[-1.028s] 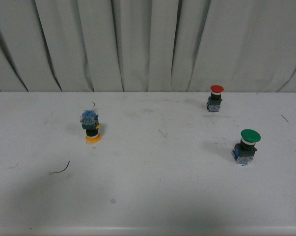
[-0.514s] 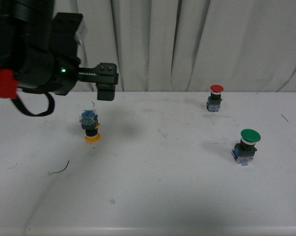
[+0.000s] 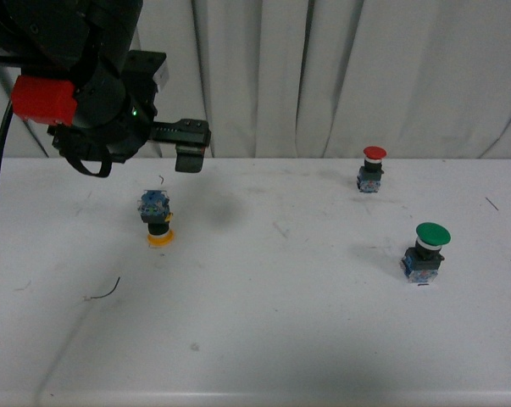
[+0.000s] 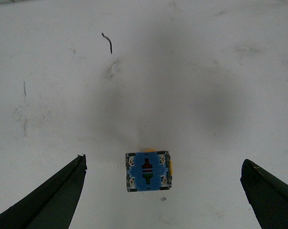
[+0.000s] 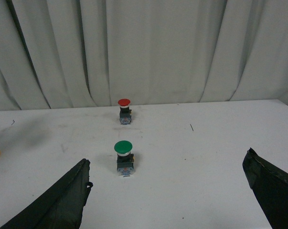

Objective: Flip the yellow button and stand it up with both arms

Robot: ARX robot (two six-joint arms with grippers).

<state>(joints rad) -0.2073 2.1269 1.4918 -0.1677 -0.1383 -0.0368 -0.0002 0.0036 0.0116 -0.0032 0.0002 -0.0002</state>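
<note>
Hovering left gripper point(image 3: 190, 159), front view: it hung above the counter point(image 3: 280, 331), just beyond the yellow button point(image 3: 158, 219). The button stood cap-down, blue base up, on the robot's left side, well apart from the red button point(image 3: 373, 168) and the green button point(image 3: 427, 250).
Risk, front view: perched on its rounded cap, the button would likely topple or skid if one side of the gripper met it first. A pinch on the smooth cap could let it slip mid-flip.
Left wrist view: the fingers point(image 4: 55, 198) stood spread wide and held nothing. The button's blue base lay below and between them, touching neither.
Right wrist view: the right gripper point(image 5: 166, 160) showed its fingers point(image 5: 62, 200) equally wide and empty, with the green and red buttons ahead.
</note>
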